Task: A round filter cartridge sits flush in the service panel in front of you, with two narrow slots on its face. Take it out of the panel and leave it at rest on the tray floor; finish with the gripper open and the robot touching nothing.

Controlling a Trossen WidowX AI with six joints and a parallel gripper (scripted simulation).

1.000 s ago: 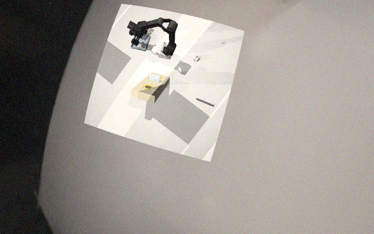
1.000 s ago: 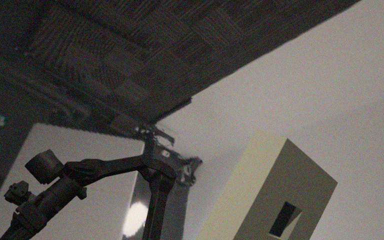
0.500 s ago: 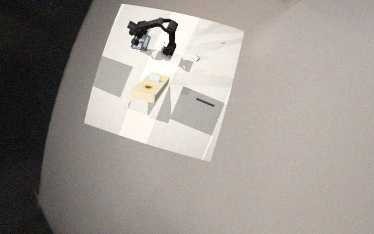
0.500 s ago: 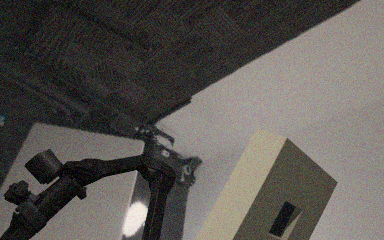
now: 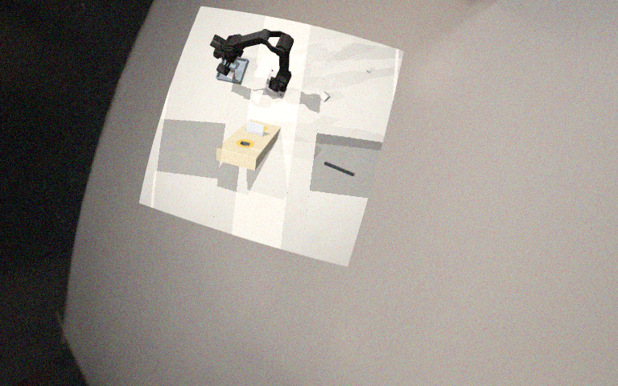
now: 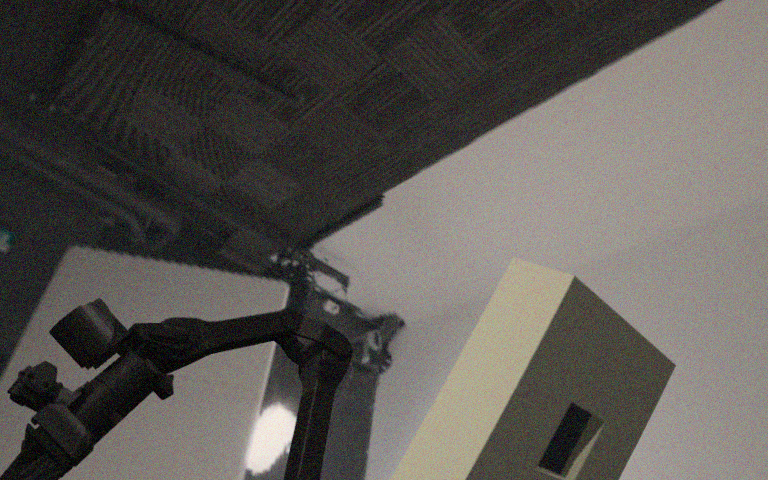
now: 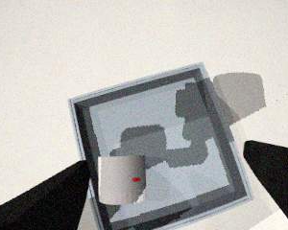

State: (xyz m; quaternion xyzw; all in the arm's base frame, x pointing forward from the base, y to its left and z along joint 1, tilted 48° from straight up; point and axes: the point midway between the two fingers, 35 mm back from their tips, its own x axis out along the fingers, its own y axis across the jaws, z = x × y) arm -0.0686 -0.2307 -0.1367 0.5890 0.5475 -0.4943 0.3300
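Note:
The white round cartridge [image 7: 117,179] lies on its side inside the tray [image 5: 244,71] [image 7: 135,82], near the left wall in the wrist view. A small red mark shows on it; its slots are not visible. My gripper [image 7: 168,158] is open and empty, with its fingers wide apart above the tray. The cartridge is near the left finger in the wrist view, with no grip on it. In the exterior view the fingers are out of frame. The beige service panel [image 5: 236,158] [image 6: 602,350] stands apart from the tray, with a dark opening ringed in yellow on its face.
A pale upright plate [image 5: 255,128] stands on the panel. A dark rod [image 5: 339,168] lies right of the panel in the top view. A small white block [image 5: 324,96] and a tiny pale round object [image 5: 368,70] lie right of the arm base. Shadows cross the tray.

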